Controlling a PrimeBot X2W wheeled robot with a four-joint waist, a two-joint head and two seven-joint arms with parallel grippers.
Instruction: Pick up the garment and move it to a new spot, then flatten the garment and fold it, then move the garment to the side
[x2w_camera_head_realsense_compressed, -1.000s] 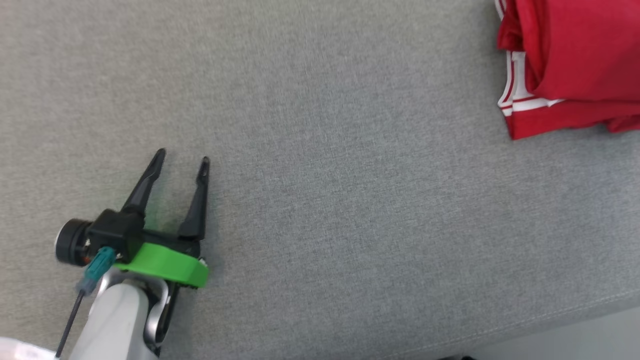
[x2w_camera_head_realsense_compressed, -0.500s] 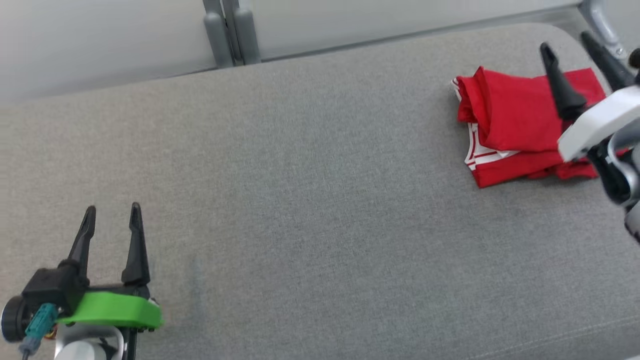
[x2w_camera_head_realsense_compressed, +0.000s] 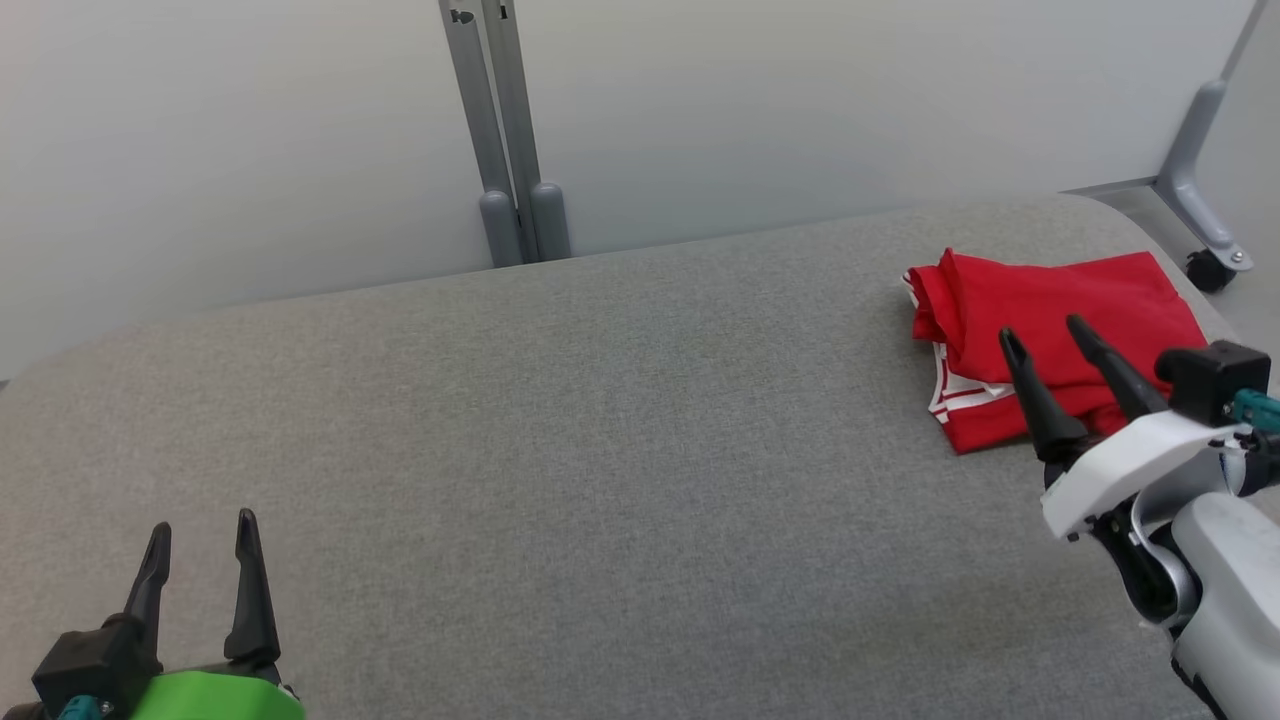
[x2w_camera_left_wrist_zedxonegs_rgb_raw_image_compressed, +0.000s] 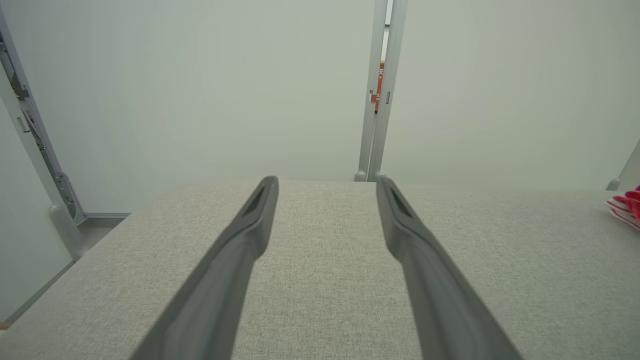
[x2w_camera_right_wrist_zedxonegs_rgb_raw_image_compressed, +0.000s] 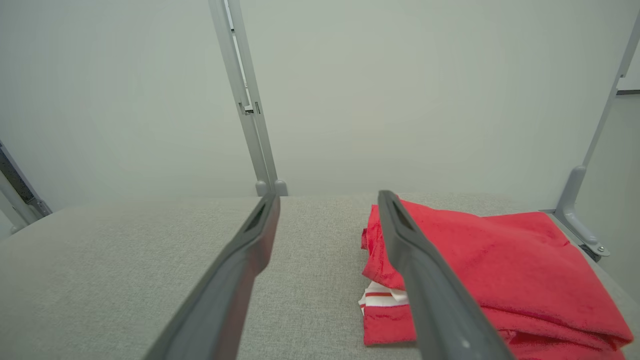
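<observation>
The red garment (x2w_camera_head_realsense_compressed: 1040, 290) lay in a compact, layered bundle near the far right end of the grey fabric tabletop (x2w_camera_head_realsense_compressed: 600, 450), a white-striped hem showing at its near left corner and the top layer fairly smooth. The right end effector (x2w_camera_head_realsense_compressed: 1040, 330) hung just in front of it, its two dark fingers spread apart with nothing between them. From the head view their tips overlapped the cloth, and whether they touched it could not be told. In the right wrist view the bundle sat ahead and to the right of the fingers. The left end effector (x2w_camera_head_realsense_compressed: 202, 522) was well apart from the garment, raised over the near left part of the tabletop, its fingers likewise parted and empty. Behind the tabletop stood pale partition panels joined at a grey post (x2w_camera_head_realsense_compressed: 505, 150). Judged from the tidy stack lying off to the side with both arms free of it, the last step, setting the folded garment aside, looked finished or nearly so. If so, the next move called only for drawing the right arm back without snagging the top layer. If the bundle was in fact unworked, the right fingers needed to drop and pinch an edge.
</observation>
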